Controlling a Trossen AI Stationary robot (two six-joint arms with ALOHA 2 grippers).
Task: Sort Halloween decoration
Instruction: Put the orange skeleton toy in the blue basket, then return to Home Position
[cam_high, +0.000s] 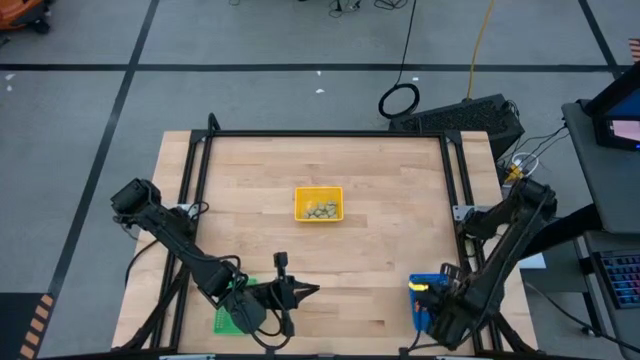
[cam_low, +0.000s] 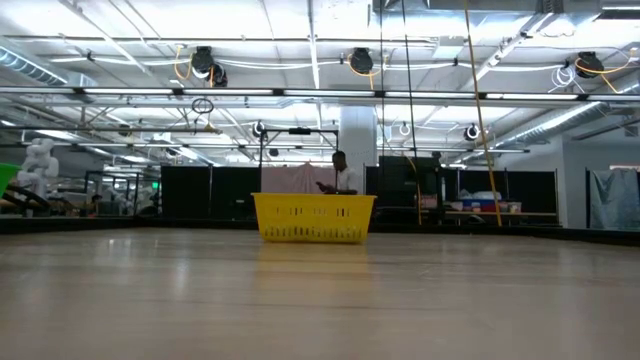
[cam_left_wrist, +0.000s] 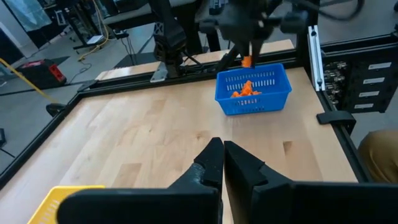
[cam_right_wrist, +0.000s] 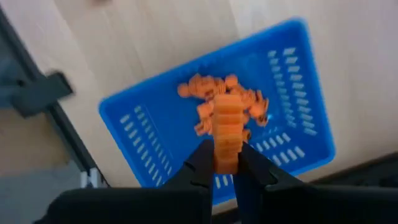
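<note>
The right tool (cam_right_wrist: 225, 167) is clamped on a small orange ridged trinket (cam_right_wrist: 226, 127) right above the blue tray (cam_right_wrist: 149, 134); if it lets go crooked, the trinket could bounce out onto the desk (cam_high: 380, 250). More orange trinkets (cam_right_wrist: 208, 90) lie piled below it. The left tool (cam_left_wrist: 222, 163) is pressed together, holding nothing.

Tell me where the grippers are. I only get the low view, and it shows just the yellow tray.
Observer: The right gripper hangs over the blue tray, shut on an orange trinket.
Operator: And the left one?
Observer: The left gripper is shut and empty, over bare table beside the green tray.
Operator: What's in the yellow one?
Observer: Pale trinkets lie in the yellow tray.
</note>
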